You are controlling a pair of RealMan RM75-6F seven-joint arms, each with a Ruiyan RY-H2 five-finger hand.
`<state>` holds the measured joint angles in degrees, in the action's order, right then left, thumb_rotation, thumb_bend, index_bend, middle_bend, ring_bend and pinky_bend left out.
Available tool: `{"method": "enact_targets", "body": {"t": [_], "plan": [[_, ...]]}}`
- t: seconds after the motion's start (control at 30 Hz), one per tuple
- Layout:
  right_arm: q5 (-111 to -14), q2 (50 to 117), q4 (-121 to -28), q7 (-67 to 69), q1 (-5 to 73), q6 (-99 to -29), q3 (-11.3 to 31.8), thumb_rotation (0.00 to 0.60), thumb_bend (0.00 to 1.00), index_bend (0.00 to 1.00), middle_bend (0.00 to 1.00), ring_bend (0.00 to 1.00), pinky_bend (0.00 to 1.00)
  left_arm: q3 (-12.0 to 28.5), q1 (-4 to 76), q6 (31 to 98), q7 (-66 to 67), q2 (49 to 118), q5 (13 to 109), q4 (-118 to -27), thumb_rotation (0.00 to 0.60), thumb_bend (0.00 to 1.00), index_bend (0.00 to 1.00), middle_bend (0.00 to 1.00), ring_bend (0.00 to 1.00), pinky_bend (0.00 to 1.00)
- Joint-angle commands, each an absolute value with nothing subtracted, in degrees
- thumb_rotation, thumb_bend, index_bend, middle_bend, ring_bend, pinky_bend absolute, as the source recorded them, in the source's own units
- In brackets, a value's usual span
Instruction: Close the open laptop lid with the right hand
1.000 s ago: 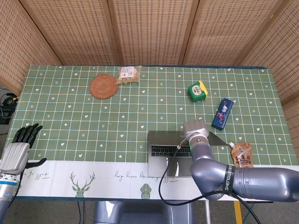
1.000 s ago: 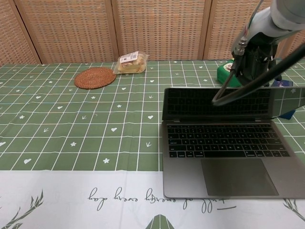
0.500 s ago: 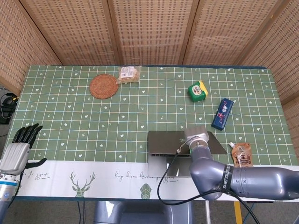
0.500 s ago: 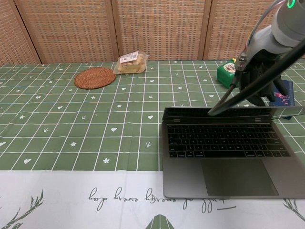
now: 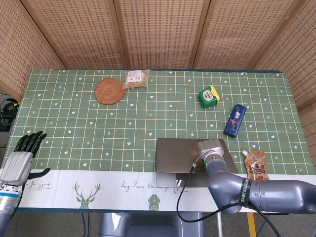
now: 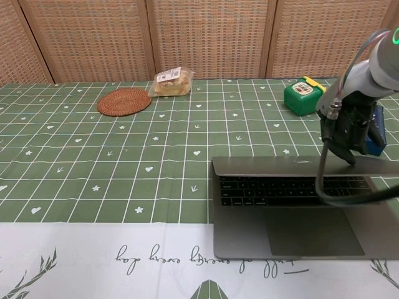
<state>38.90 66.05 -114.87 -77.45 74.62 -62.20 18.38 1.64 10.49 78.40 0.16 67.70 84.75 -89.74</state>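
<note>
Showing the laptop lid (image 6: 287,166) ajar, chest view also shows the right hand's (image 6: 349,134) fingers' state.

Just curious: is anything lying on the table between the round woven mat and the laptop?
No. In the head view, only bare green cloth lies between the woven mat and the laptop.

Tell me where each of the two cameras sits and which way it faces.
Head view: high above the near table edge, looking steeply down; shows the left hand and the right arm over the laptop.
Chest view: low at the near edge, looking across the table toward the wicker wall; shows the right hand on the lid.
Both share laptop, coaster, green tub.
</note>
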Motion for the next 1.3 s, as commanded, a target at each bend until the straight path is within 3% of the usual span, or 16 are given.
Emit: {"method": "enact_targets", "body": {"t": [0.03,0.9,1.3], "plan": [[37.83,66.10,-115.40,-76.68,73.88,-61.83,17.76,0.600,0.99,0.65,0.53,0.44,0.48,1.55,10.44,78.54,0.26,67.66,84.94,-89.88,0.600,0.14,0.00,0.00,0.00,0.00],[23.36,68.72,-117.30,-66.52,68.75,-60.10,10.61,0.600,0.92,0.64,0.50,0.42,0.46,1.09,9.50,81.31,2.14,67.47,87.10,-90.68,0.600,0.14,0.00,0.00,0.00,0.00],[21.77,69.34,-115.94,-64.23,68.39,-57.79,7.93,0.600,0.91,0.64,0.50,0.42,0.46,0.99,9.52,81.25,2.60,67.73,87.30,-90.49,0.600,0.14,0.00,0.00,0.00,0.00]]}}
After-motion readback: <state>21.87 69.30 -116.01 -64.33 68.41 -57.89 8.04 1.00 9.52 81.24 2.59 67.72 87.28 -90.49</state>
